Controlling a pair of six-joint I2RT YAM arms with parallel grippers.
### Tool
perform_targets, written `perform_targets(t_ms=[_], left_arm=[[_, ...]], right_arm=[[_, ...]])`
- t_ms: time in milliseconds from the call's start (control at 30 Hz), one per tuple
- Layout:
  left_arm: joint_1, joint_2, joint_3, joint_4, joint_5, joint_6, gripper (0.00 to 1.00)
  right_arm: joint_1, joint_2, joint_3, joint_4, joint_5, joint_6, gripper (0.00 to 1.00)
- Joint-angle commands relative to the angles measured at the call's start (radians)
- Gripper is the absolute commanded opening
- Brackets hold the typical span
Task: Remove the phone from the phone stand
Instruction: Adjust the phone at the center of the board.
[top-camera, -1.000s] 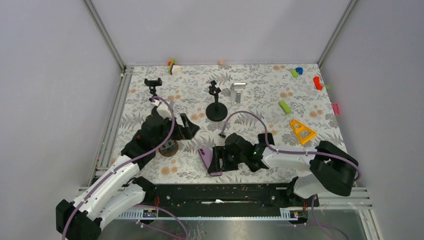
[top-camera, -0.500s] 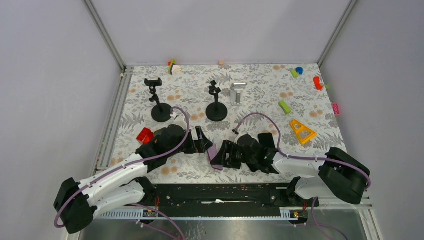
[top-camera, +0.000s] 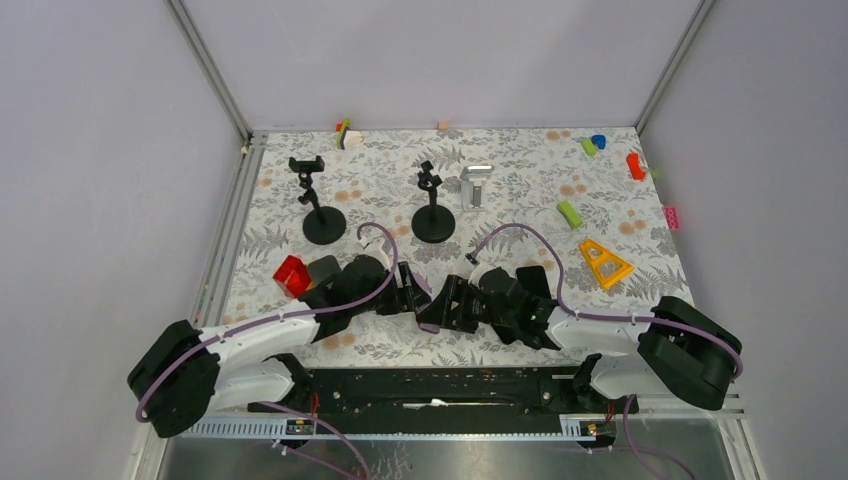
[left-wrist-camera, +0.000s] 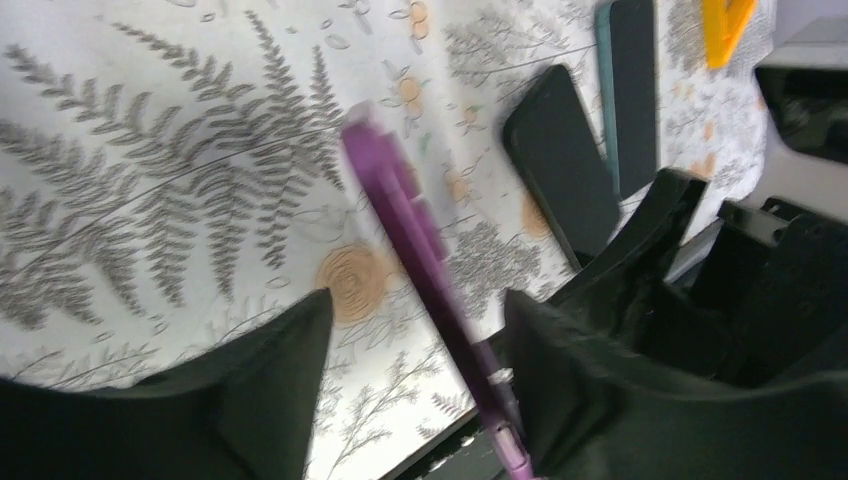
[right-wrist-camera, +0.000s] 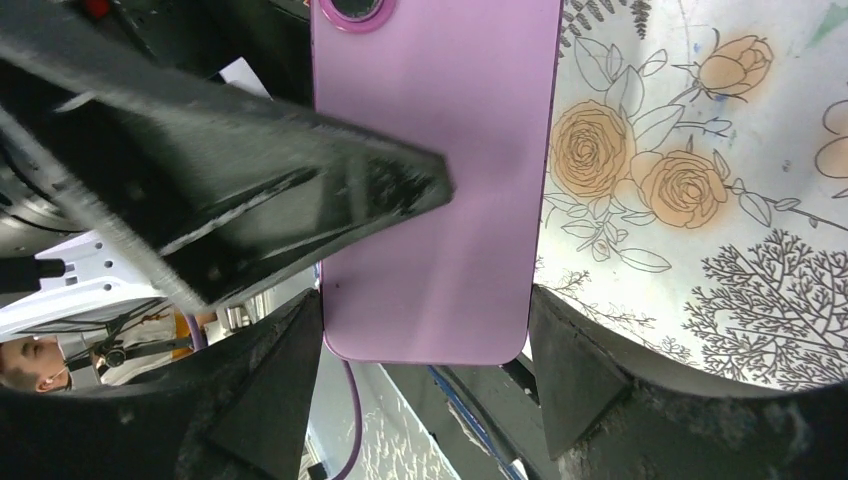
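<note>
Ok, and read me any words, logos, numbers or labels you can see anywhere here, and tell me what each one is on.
No text can be read in any view.
purple phone: plain back with only the camera ring, no logo showing.
dark phones lying on the cloth: blank, nothing printed.
red block and phone stands: too small to show any marking.

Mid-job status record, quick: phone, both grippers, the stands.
phone: purple, off every stand, between the two grippers near the table front
right gripper: shut on phone, gripped across its width
left gripper: open, fingers either side of the phone's thin edge
left black stand: empty
right black stand: empty
silver stand: empty, at the back
</note>
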Motion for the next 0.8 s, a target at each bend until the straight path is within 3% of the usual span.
perform_targets(t_ms=[0, 100, 133, 167, 233, 300, 400, 567, 767], left_arm=[[-0.004, 0.053, 0.063, 0.136, 0.051, 0.01, 0.55], [-0.004, 0.068, 0.063, 0.155, 0.06, 0.006, 0.33], [-0.004, 0.066, 0.062, 0.158, 0.057, 0.006, 0.22], [-0.004, 0.064, 0.061, 0.165, 0.059, 0.014, 0.1], [-0.004, 0.061, 0.07, 0.161, 0.063, 0.046, 0.0], [-0.004, 0.064, 0.098, 0.133, 0.06, 0.09, 0.0], [-0.006, 0.076, 0.147, 0.058, 0.039, 0.147, 0.0], [-0.027, 0.143, 0.277, -0.153, -0.031, 0.252, 0.0], [-0.178, 0.269, 0.425, -0.36, -0.252, 0.333, 0.0]], right_arm=[[-0.006, -0.009, 0.007, 0.112, -0.024, 0.005, 0.27], [-0.005, -0.025, 0.008, 0.067, -0.004, -0.024, 0.27], [-0.005, -0.034, 0.011, 0.041, 0.005, -0.039, 0.29], [-0.005, -0.046, 0.013, 0.011, 0.016, -0.057, 0.34], [-0.005, -0.081, 0.021, -0.065, 0.038, -0.103, 0.53], [-0.005, -0.128, 0.035, -0.169, 0.076, -0.167, 0.68], [-0.005, -0.227, 0.063, -0.356, 0.169, -0.268, 0.76], [-0.005, -0.404, 0.06, -0.57, 0.319, -0.351, 0.82], [-0.007, -0.555, 0.033, -0.674, 0.435, -0.332, 0.83]])
